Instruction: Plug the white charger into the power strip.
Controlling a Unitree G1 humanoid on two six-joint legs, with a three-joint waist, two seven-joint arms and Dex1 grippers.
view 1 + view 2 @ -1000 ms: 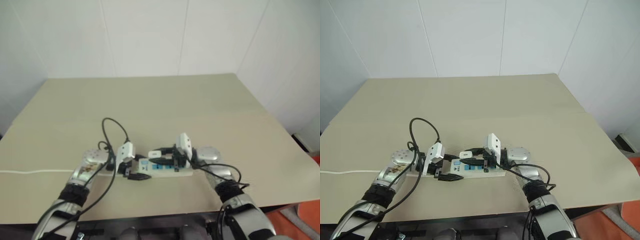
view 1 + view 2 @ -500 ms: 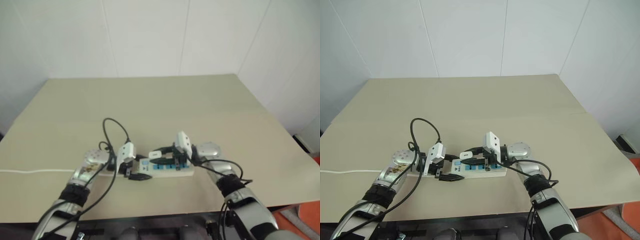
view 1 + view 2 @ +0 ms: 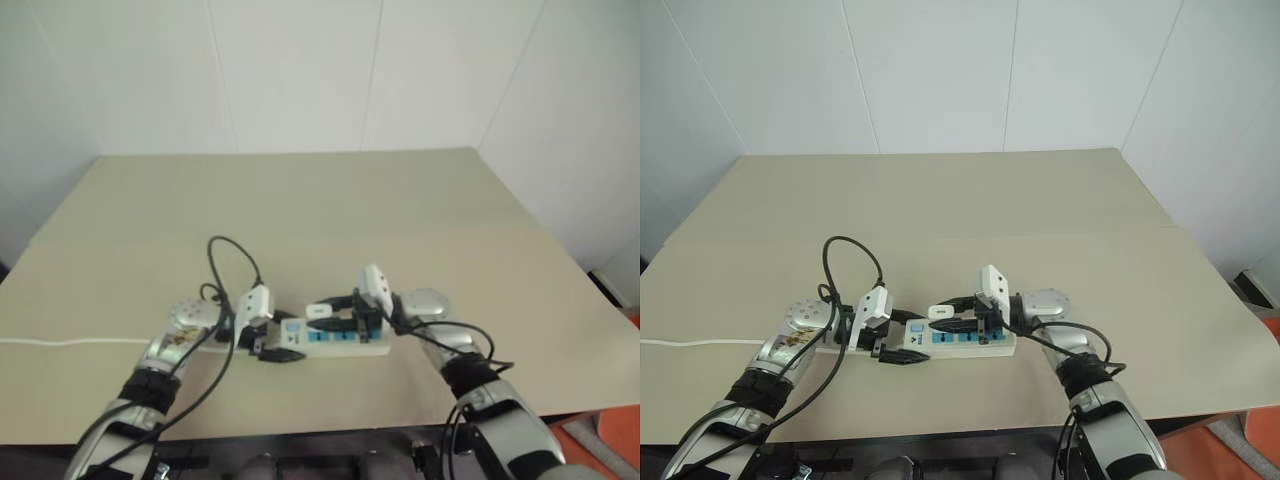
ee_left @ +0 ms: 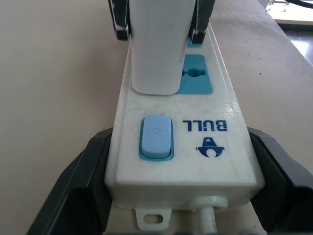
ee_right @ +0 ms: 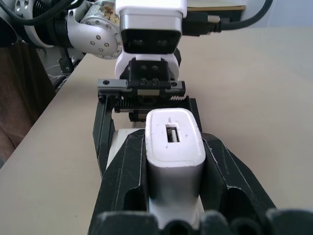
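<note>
The white charger (image 5: 175,147) is pinched by the right tool (image 3: 945,318) over the power strip (image 4: 181,142), which is straddled at its switch end by the spread left tool (image 3: 902,340); seating appears unfinished.

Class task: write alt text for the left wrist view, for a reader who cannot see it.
A white charger, clamped between two black fingers, stands on the power strip over the socket nearest its blue switch. The next blue socket is empty. The left end effector grips the strip's switch end on a beige table.
</note>
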